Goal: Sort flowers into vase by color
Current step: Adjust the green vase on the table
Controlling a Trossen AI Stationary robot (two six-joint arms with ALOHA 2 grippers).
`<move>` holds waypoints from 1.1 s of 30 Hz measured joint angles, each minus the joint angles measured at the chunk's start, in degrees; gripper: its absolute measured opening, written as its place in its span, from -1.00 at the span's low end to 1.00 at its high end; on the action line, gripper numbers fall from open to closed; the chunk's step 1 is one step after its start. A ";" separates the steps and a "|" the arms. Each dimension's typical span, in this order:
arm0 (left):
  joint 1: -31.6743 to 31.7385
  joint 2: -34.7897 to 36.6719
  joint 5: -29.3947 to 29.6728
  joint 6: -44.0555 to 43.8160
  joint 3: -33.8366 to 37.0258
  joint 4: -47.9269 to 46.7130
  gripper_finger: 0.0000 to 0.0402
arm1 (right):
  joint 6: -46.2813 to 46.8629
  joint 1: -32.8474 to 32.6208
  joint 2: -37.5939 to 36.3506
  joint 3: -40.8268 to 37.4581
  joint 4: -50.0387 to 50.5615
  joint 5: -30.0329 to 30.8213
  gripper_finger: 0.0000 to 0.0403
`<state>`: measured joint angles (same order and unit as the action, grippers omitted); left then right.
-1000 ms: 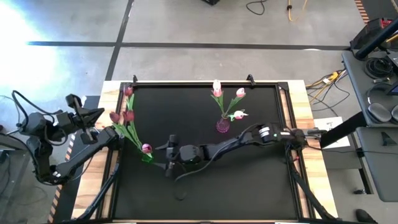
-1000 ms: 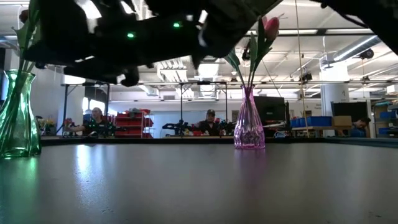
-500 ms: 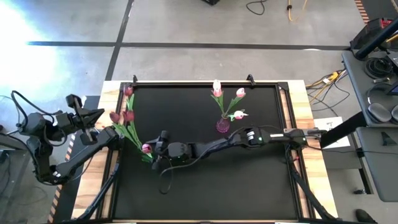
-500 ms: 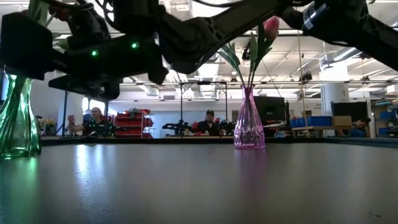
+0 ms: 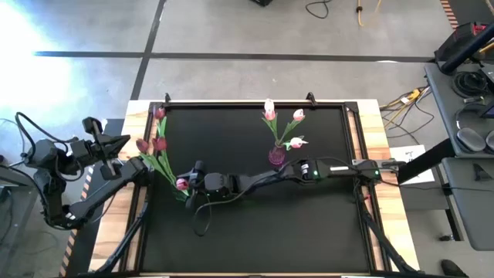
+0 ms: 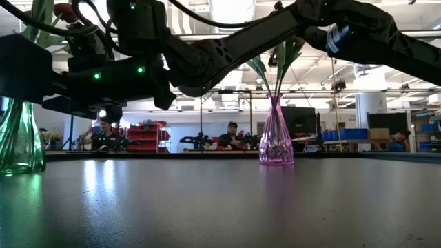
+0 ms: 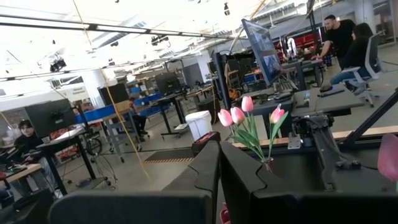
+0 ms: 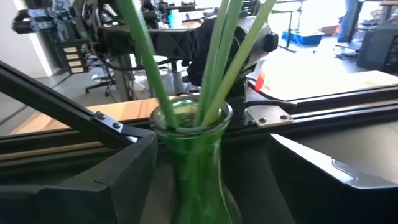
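green vase: we see it at the counter's left edge, upright, holding several green stems; dark red tulips fan out above it in the high view, one head low near the vase mouth.
pink vase: upright, toward the counter's far middle, well apart from the green one; we count four pale pink-white tulips in it.
right claw: arm stretched across the counter to the green vase; fingers spread wide, one on each side of the vase neck, not pressed against the glass as far as we can tell.
left claw: fingers shut together, nothing between them; arm parked off the counter's left side, raised.
flowers: all we see are in vases, none lying on the counter.
background: people at desks in the room behind.
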<state>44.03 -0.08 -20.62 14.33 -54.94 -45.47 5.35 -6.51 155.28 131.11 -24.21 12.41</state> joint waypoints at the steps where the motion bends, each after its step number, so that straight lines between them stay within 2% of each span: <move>1: 0.01 0.00 -0.05 -0.01 0.00 0.00 -1.00 | 0.07 0.26 0.08 0.16 0.00 -0.88 0.44; 5: -0.01 0.00 -0.40 -0.02 0.00 0.00 -1.00 | 0.62 0.91 0.09 0.20 -0.15 -2.57 0.20; 12: 0.00 0.00 -1.04 -0.02 0.00 -0.02 -1.00 | -2.14 1.14 0.09 0.22 -0.01 -4.05 -0.48; 20: 0.01 0.00 -1.16 -0.02 0.04 -0.74 -1.00 | -5.06 0.62 -1.80 0.77 7.40 -3.02 -0.49; 25: 0.01 0.00 -1.44 0.17 1.16 -0.67 -1.00 | -11.19 -1.37 -3.05 0.09 10.04 5.53 -0.49; 29: 0.01 0.00 -1.44 0.20 2.74 0.15 -1.00 | -11.83 -2.22 -4.57 -2.36 9.97 6.92 -0.49; 33: 0.01 0.00 -1.81 0.22 3.13 0.87 -1.00 | -9.21 -2.05 -8.31 -8.36 9.63 7.16 -0.49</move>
<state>44.03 -0.08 -22.44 14.55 -51.81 -44.60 -3.86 -8.56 146.97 122.75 -14.58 19.57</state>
